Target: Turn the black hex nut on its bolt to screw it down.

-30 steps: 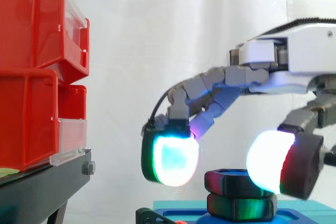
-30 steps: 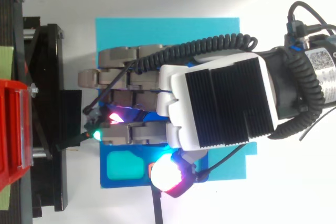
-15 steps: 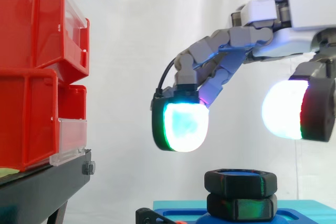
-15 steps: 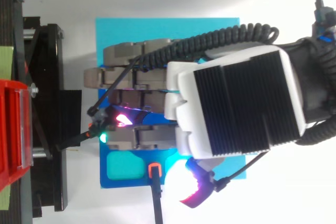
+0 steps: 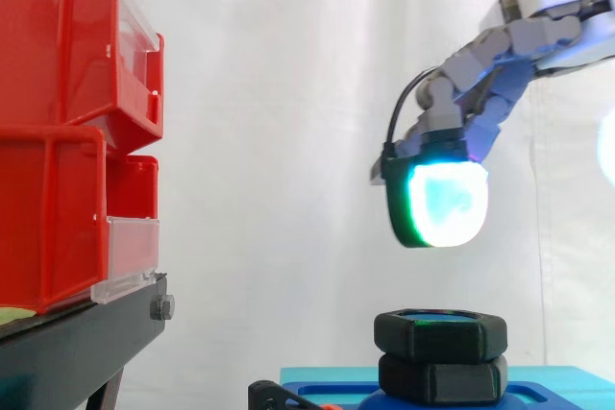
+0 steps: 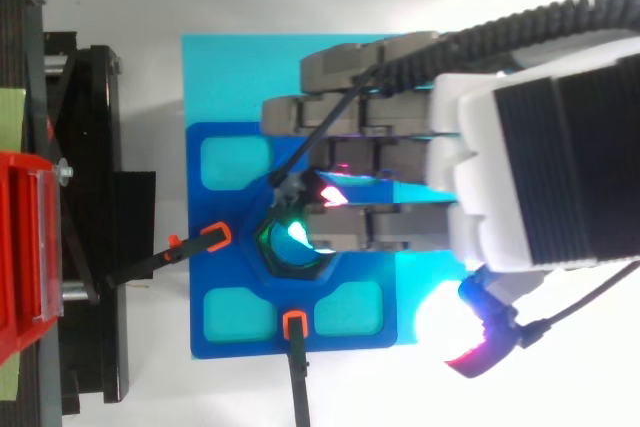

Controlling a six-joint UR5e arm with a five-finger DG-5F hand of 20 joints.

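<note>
Black hex nut [image 5: 440,332]: sits level on its bolt at the middle of the dark blue fixture plate [image 6: 225,272], with a second black hexagonal piece [image 5: 442,377] directly under it and touching it; from above, the nut's bore shows teal.
Hand [image 6: 530,167]: above the nut and off to the side away from the red bins, clear of it with open air between.
Fingers: spread loosely and only gently bent, holding nothing; no pad touches the nut.
Lowest fingertip pad [image 5: 440,204]: glows cyan-white with a green edge, well above the nut (seen from above it overlaps the nut's rim on the arm's side).
Thumb pad [image 6: 445,319]: glows white and red, apart from the fingers and further from the nut than they are.
Orange-tipped black clamps: one [image 6: 212,238] just beside the nut toward the bins, one [image 6: 293,323] just beside it on the thumb's side.
Teal pockets: set in the plate's corners around the nut.
Light cyan sheet [image 6: 240,67]: under the plate, reaching out past it on the far side of the nut.
Stacked red plastic bins [image 5: 58,132]: well apart from the nut, on a black stand [image 5: 77,352].
White curtain [image 5: 269,93]: behind the nut.
</note>
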